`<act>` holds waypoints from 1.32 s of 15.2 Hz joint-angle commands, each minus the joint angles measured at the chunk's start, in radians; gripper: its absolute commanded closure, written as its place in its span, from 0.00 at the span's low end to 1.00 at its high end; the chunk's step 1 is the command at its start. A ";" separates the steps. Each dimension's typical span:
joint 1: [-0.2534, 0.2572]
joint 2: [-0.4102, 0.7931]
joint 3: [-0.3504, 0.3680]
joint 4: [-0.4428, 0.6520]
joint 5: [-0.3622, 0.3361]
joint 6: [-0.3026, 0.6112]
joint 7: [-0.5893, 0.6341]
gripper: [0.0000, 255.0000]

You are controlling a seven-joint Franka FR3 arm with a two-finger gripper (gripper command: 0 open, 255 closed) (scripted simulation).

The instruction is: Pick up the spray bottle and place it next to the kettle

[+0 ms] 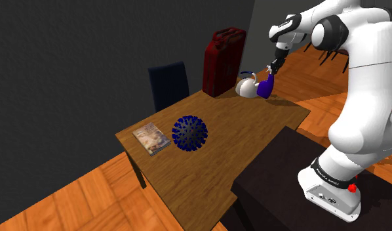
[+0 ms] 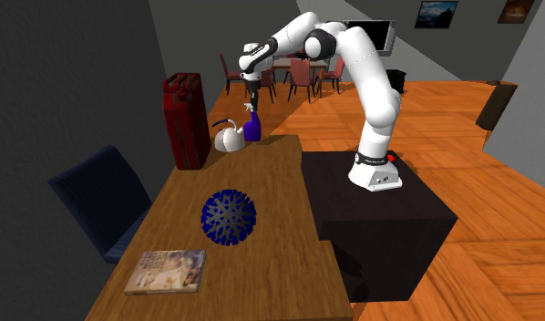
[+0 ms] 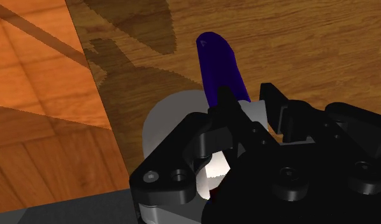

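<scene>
A wooden tabletop [image 2: 271, 182] with brown grain runs from the lower left of the second exterior view toward its middle, over an orange plank floor [image 2: 480, 219]. Nearest the camera, at the lower left of that frame, a magazine [image 2: 167, 271] lies flat. Past it, toward the centre, sits a dark blue spiky ball [image 2: 229, 217]. A dark blue chair [image 2: 102, 196] stands beside the tabletop at the left of the frame, before a dark grey wall [image 2: 70, 82]. At the right, a black box stand [image 2: 389, 228] sits just beside the tabletop and carries the white arm [image 2: 375, 100], which arches up and over to the tabletop's far end. There, just above the frame's centre, a white kettle [image 2: 230, 138] sits next to a tall red canister [image 2: 185, 119]. The spray bottle [image 2: 252, 126], deep blue-purple, is just beside the kettle, to its right in this view, at the tabletop's far edge. The black claw [image 2: 252, 102] comes down on the bottle's top and is clamped on its head. In the wrist view the blue body juts out from between the fingers [image 3: 222, 102], with the kettle's pale round shape close by. In the shoulder view, at the upper right of the frame, the bottle leans. Whether its base touches the wood cannot be told. Farther back, at the top of the second exterior view, stands a group of dining chairs [image 2: 293, 73], and a dark screen [image 2: 371, 35] and framed pictures [image 2: 437, 13] hang on grey walls
</scene>
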 commanded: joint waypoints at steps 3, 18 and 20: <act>-0.002 0.022 0.005 -0.019 0.008 0.040 -0.006 1.00; -0.005 0.044 0.010 -0.030 0.015 0.074 -0.010 0.00; -0.005 0.044 0.010 -0.030 0.015 0.074 -0.010 0.00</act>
